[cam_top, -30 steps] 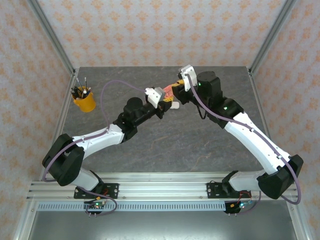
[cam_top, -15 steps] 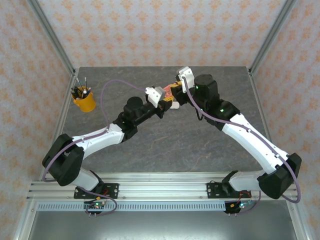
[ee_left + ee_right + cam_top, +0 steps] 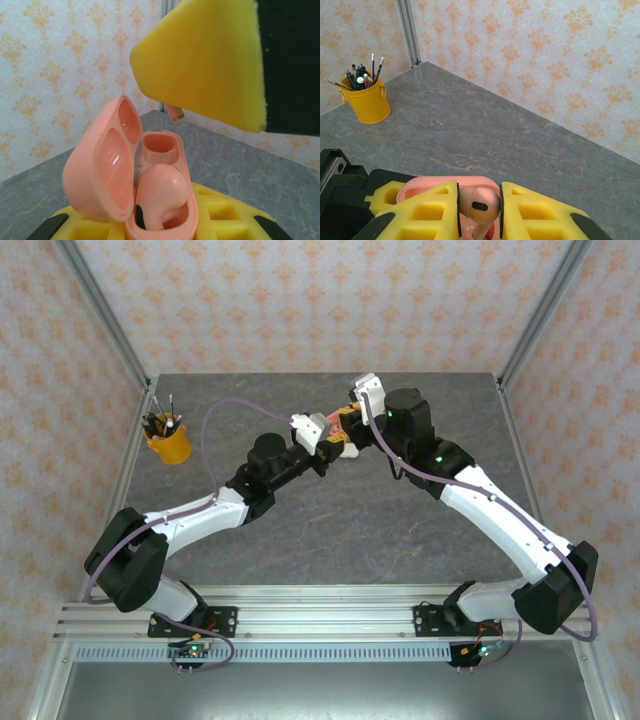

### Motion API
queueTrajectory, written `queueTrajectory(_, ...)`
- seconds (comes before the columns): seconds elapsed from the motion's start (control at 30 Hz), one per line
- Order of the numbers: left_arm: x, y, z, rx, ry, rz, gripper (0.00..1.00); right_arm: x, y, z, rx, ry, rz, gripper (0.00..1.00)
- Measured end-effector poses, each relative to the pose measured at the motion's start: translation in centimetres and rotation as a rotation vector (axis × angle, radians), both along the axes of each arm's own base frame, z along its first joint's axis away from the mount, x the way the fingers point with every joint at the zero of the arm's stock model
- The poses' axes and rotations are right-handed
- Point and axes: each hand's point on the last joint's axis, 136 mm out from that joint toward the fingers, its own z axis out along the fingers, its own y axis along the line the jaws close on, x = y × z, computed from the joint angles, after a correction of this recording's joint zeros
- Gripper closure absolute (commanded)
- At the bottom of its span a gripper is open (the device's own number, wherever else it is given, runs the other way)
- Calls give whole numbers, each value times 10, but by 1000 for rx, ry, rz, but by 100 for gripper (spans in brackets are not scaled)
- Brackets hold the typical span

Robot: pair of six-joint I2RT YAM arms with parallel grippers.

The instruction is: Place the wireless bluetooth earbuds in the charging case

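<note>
Over the middle of the table (image 3: 330,530), the left gripper (image 3: 333,446) and right gripper (image 3: 347,424) meet tip to tip, well apart from the yellow pen cup (image 3: 169,447). At the left wrist, the gripper's pads (image 3: 220,220) clamp the open charging case (image 3: 112,170), which has a seated earbud (image 3: 162,192) in its near slot. At the right wrist, the right gripper's pads (image 3: 427,210) pinch a second earbud (image 3: 477,202) just above the case.

One earbud (image 3: 162,200) in case (image 3: 97,175), second earbud (image 3: 477,205) in right claw (image 3: 480,197) above it, pen cup (image 3: 168,444) far left
</note>
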Motion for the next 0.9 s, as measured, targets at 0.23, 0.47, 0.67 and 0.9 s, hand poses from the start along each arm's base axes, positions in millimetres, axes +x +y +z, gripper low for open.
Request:
queueTrajectory(0.23, 0, 0, 0, 0, 0, 0, 100, 0, 0, -4, -4, 6, 0, 79)
queueTrajectory(0.47, 0, 0, 0, 0, -1, 0, 100, 1, 1, -9, -8, 16, -1, 79)
queueTrajectory(0.67, 0, 0, 0, 0, -1, 0, 100, 1, 1, -10, -8, 17, -2, 80)
queueTrajectory(0.9, 0, 0, 0, 2, -2, 0, 100, 2, 1, -16, -13, 23, -4, 80)
